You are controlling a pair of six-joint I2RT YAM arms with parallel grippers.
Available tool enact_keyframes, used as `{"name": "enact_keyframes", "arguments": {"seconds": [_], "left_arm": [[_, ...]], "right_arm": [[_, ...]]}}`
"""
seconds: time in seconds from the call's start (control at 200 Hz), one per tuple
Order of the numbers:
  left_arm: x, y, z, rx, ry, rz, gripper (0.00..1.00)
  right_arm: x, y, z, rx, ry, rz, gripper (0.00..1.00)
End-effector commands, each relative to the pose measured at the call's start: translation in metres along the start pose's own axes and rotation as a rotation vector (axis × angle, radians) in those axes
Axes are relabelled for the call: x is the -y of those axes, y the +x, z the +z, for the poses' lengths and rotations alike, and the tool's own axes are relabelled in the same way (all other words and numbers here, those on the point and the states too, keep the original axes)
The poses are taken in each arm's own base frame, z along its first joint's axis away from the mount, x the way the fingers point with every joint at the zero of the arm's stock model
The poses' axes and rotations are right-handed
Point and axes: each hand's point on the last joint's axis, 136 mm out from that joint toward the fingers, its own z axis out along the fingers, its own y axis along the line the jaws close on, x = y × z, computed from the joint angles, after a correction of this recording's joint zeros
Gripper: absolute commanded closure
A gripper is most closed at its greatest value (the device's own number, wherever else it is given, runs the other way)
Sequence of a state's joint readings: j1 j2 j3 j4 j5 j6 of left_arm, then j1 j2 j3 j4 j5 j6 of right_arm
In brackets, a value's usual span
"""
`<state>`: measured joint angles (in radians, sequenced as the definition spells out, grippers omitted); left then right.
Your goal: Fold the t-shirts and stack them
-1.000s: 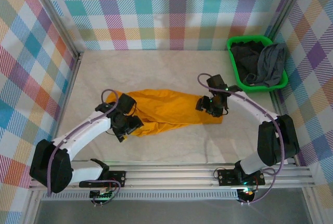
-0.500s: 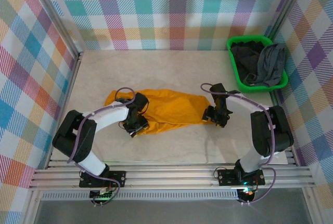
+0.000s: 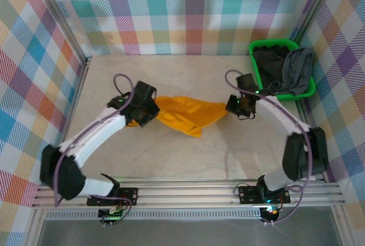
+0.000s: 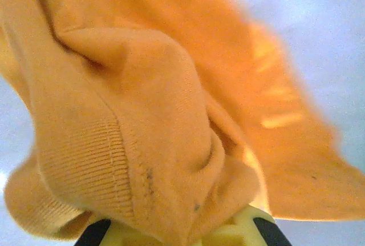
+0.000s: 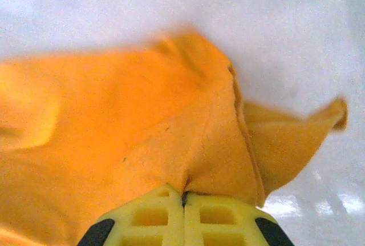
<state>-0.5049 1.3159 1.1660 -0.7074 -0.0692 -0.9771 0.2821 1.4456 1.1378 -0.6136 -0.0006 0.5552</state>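
Shirt (image 3: 188, 116) of mustard orange spans mid-frame over the desk (image 3: 171, 160), long axis left to right. The left hand (image 3: 144, 111) pinches its bunched ribbed end and the right hand (image 3: 235, 106), fingers pressed together, clamps the opposite end.

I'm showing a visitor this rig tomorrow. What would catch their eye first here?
The orange tee, pinched at each end by the left gripper and right gripper, stretches over the table. At the far right corner a green basket holds a grey tee and a dark tee. Loud plaid walls surround everything.
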Motion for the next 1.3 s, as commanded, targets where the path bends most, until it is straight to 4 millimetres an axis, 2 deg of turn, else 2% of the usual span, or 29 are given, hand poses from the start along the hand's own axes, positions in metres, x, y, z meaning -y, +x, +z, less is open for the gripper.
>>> {"name": "enact_keyframes", "arguments": {"seconds": [0.0,0.085,0.19,0.315,0.46,0.565,0.66,0.745,0.815,0.93,1.03,1.07,1.095,1.125,1.155,1.215,1.295], "left_arm": [[0.022,-0.045,-0.059,0.158,0.140,-0.004,1.00],[0.040,-0.069,-0.101,0.247,0.255,0.000,1.00],[0.057,-0.082,-0.151,0.325,0.377,0.032,1.00],[0.066,-0.082,-0.208,0.400,0.528,0.064,1.00],[0.054,-0.075,-0.267,0.488,0.662,0.060,1.00],[0.043,-0.073,-0.297,0.549,0.718,0.033,1.00],[0.041,-0.078,-0.304,0.573,0.718,0.000,1.00],[0.051,-0.089,-0.283,0.549,0.645,-0.012,1.00],[0.049,-0.102,-0.246,0.516,0.483,-0.056,1.00],[0.046,-0.133,-0.160,0.430,0.233,-0.076,1.00],[0.036,-0.161,-0.065,0.298,0.139,-0.149,1.00],[0.028,-0.172,-0.033,0.260,0.106,-0.169,1.00],[0.025,-0.177,-0.014,0.230,0.097,-0.174,0.89],[0.022,-0.182,0.007,0.192,0.092,-0.173,0.66],[0.019,-0.184,0.023,0.155,0.078,-0.172,0.52],[0.010,-0.187,0.035,0.131,0.027,-0.140,0.44],[0.000,-0.184,0.023,0.156,-0.015,-0.092,0.36]], "right_arm": [[-0.043,-0.050,-0.077,0.240,-0.153,-0.077,1.00],[-0.061,-0.066,-0.121,0.343,-0.228,-0.087,1.00],[-0.070,-0.077,-0.169,0.472,-0.296,-0.080,1.00],[-0.076,-0.076,-0.225,0.623,-0.398,-0.088,1.00],[-0.073,-0.062,-0.287,0.772,-0.489,-0.100,1.00],[-0.067,-0.055,-0.317,0.844,-0.509,-0.097,1.00],[-0.066,-0.057,-0.323,0.861,-0.499,-0.094,1.00],[-0.069,-0.069,-0.306,0.837,-0.466,-0.093,1.00],[-0.072,-0.085,-0.277,0.783,-0.409,-0.078,1.00],[-0.073,-0.114,-0.202,0.660,-0.307,-0.061,1.00],[-0.073,-0.134,-0.130,0.547,-0.264,-0.054,1.00],[-0.070,-0.139,-0.100,0.489,-0.246,-0.044,0.89],[-0.067,-0.140,-0.082,0.447,-0.231,-0.035,0.80],[-0.064,-0.141,-0.062,0.391,-0.215,-0.030,0.70],[-0.063,-0.139,-0.047,0.343,-0.200,-0.029,0.63],[-0.059,-0.132,-0.025,0.263,-0.174,-0.030,0.55],[-0.054,-0.117,-0.016,0.208,-0.174,-0.013,0.51]]}}
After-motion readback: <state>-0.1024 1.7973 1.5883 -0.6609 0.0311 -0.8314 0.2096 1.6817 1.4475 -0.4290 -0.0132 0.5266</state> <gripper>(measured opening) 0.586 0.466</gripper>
